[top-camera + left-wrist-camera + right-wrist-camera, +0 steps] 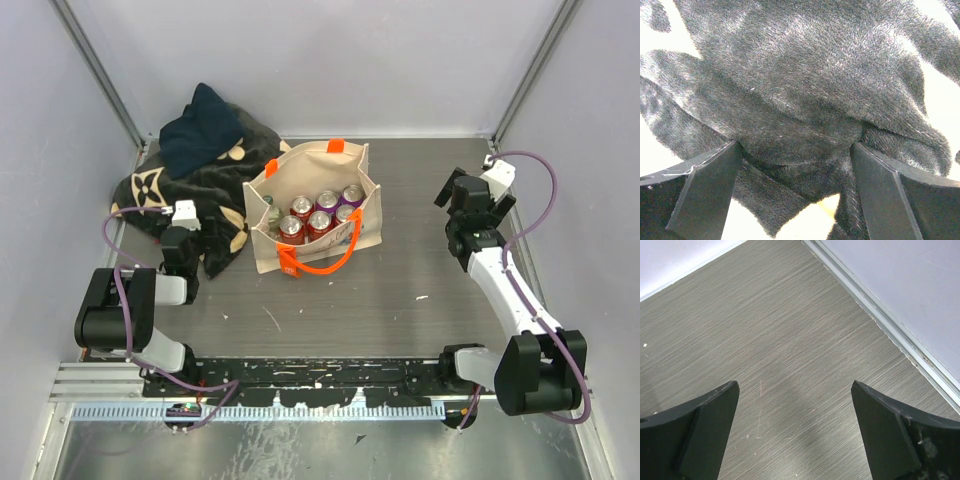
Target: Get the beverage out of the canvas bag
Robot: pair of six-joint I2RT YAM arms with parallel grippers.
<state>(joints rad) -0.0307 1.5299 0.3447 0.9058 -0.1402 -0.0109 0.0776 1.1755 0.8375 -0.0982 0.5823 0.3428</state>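
The canvas bag [310,165] is standing upright toward the far-middle part of the tabletop [400,290], its mouth gaping, with the beverage cans [320,212] sitting upright inside in two close rows. One orange handle [325,262] is flopping over the near wall and out onto the tabletop; it is not crossing the mouth.

The right gripper [468,205] is hovering near the far-right edge, well apart from the bag. Its wrist view is showing the jaws spread wide with nothing but bare wood grain between them, so this claw is released and carrying nothing.

The left gripper [181,236] is poised by the left edge over the dark patterned blanket [200,180]. Its jaws are also standing wide, with plush fabric bulging between them but not pinched.

The task is looking barely begun, since no can is out. The step in hand is probably the reach, and the right arm seems to have the clearer path. Doing it well likely means:

- coming down from above the mouth rather than sideways
- picking a can in the row nearest the right wall
- keeping the fingers off the canvas rim and the handle, so the bag is not dragged or tipped
- closing around one can only, since its neighbours are crowding it on both sides
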